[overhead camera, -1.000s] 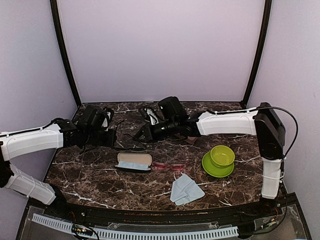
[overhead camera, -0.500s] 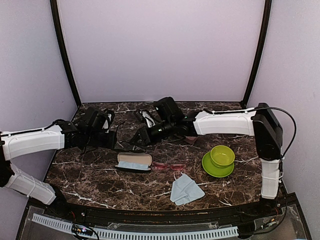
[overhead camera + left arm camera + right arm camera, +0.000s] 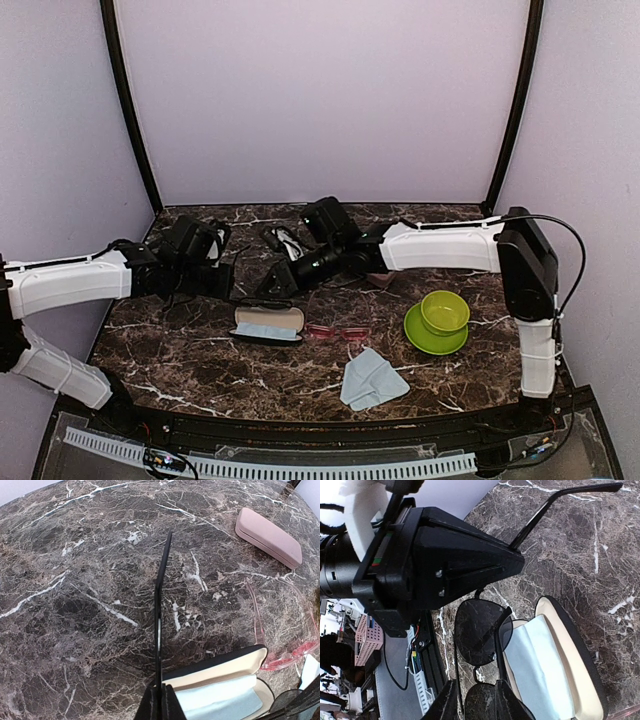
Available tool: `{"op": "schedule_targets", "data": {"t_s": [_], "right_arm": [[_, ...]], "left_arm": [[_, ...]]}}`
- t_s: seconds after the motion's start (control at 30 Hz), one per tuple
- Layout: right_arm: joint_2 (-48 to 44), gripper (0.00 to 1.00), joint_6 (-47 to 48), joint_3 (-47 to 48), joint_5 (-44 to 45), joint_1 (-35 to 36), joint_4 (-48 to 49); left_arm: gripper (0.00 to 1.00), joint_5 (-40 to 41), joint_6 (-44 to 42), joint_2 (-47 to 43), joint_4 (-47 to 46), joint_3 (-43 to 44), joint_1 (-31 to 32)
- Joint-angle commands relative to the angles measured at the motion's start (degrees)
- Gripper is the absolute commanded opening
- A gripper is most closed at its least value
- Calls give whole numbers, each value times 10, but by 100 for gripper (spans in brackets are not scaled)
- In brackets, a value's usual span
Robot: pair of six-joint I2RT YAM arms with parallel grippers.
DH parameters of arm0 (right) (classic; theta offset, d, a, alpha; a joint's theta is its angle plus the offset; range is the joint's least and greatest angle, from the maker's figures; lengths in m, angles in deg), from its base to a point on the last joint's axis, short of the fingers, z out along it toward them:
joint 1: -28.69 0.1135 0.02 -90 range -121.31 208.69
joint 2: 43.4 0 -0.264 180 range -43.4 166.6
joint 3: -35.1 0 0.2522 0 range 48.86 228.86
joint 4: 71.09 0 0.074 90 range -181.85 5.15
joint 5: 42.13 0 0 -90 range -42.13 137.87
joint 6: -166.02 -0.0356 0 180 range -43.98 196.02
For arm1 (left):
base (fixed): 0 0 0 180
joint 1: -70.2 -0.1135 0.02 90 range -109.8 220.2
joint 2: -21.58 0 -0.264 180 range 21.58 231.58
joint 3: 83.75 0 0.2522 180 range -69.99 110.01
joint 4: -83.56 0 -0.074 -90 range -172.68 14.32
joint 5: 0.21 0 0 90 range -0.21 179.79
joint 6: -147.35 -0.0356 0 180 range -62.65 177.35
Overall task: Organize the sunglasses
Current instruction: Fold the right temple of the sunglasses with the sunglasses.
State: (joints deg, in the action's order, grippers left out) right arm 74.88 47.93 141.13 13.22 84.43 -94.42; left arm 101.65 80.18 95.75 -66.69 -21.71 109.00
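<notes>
Two pairs are not yet in a case. Top view: the pink sunglasses (image 3: 337,331) lie at three o'clock of the open case (image 3: 268,320). Left wrist: the left gripper (image 3: 160,704) pinches a temple of the black sunglasses (image 3: 159,610). Right wrist: the right gripper (image 3: 477,700) straddles their lenses above that case; whether it grips cannot be told.

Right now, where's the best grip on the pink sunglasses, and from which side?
Probably the bridge of the pink sunglasses, from straight above, pinching front to back. They lie flat on the table beside the open case, so the thin front bar is the most exposed part.
</notes>
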Motion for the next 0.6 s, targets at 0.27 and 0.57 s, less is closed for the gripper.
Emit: {"op": "schedule_targets", "data": {"t_s": [0.27,0.57], "right_arm": [[-26,57,5,-5,28,-15,6],[-99,85,-100,-153,41,-28,157]], "left_arm": [[0,11,-10,1,-11,-9,3],[0,24,17,-8,-19,-11,4]]}}
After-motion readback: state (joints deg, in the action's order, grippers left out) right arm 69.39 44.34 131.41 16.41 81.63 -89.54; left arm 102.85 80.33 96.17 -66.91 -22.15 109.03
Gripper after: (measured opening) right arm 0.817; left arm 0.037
